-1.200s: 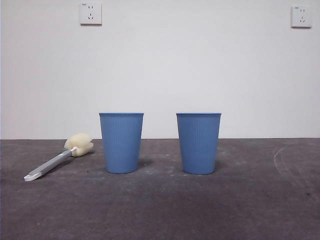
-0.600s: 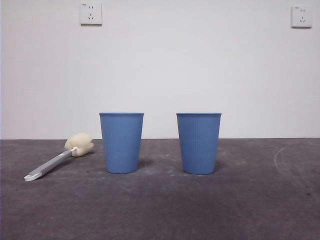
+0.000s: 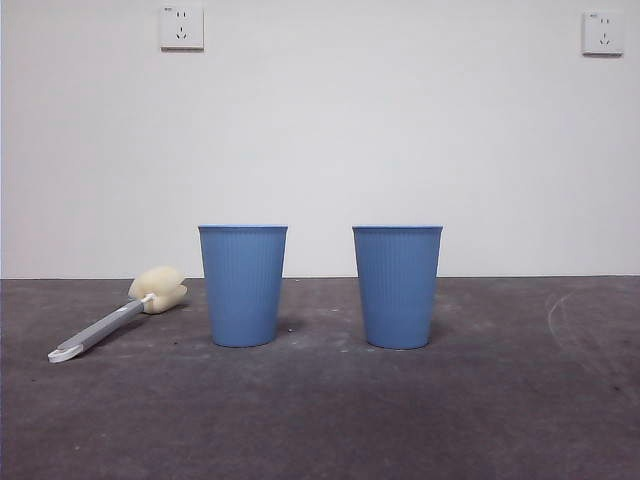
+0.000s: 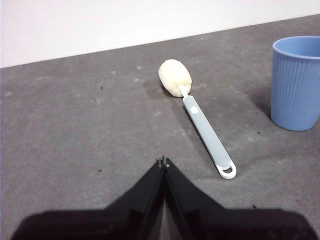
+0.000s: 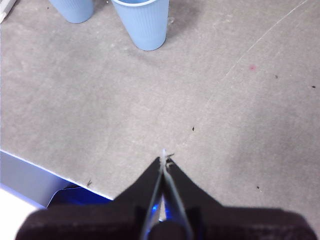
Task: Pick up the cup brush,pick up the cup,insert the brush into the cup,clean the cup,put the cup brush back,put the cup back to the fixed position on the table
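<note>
Blue ribbed plastic fills the middle of the front view: two matching tumblers stand upright and apart on the table (image 3: 320, 420), one at centre left, the cup (image 3: 243, 286), and a second cup (image 3: 397, 287) at centre right. Nothing in the frames tells the two apart beyond their places. At the lower left of that view the cup brush (image 3: 110, 322) lies flat, its cream sponge head toward the back beside the left tumbler and not touching it, its white looped end toward the front. Two wall sockets (image 3: 181, 27) sit at the upper corners of the pale wall. No arm shows in this view.

From the left wrist camera the brush shows whole, and only the near side of one tumbler appears, cut off by the frame's right edge. The left gripper (image 4: 163, 162) hovers above bare table with its black jaws pressed together to a point, holding nothing; their lower parts merge into dark shadow at the frame's bottom.

From the right wrist camera both tumblers are cropped by the top edge, so their bases are seen but only part of the right one's rim. The right gripper (image 5: 163, 159) hangs near the table's front edge, jaws closed tip to tip and empty. A pale curved scuff (image 5: 265, 37) crosses the upper right.
</note>
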Robot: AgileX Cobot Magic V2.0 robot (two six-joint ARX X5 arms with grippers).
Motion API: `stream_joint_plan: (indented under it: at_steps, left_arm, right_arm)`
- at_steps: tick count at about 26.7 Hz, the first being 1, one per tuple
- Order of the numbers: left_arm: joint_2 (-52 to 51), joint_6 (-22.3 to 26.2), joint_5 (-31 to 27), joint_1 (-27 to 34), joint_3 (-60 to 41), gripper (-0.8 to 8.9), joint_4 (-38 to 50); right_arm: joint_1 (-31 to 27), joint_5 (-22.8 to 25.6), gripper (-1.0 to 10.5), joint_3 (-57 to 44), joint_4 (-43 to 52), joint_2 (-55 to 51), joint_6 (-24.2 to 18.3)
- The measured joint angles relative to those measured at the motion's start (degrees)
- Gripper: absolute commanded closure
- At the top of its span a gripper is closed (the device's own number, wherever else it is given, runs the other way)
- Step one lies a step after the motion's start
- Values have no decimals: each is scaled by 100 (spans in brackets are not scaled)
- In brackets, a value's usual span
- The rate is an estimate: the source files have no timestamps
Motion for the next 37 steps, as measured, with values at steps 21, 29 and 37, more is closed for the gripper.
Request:
stream_joint_plan:
  at_steps: [21,29,37]
  left_arm:
    - [726,0,0,0,0,817,0]
    - [931,0,0,0,0,817,74]
    - [1016,0,0,0,0,817,114]
  right_arm:
    - [-3167,-903,946,-3838,4422,-3475,-1399]
    - [-3189,-905,946,-4527,4535,-3790,-1399]
    - [-3189,-905,946,-4741,4544,-3794,-1394]
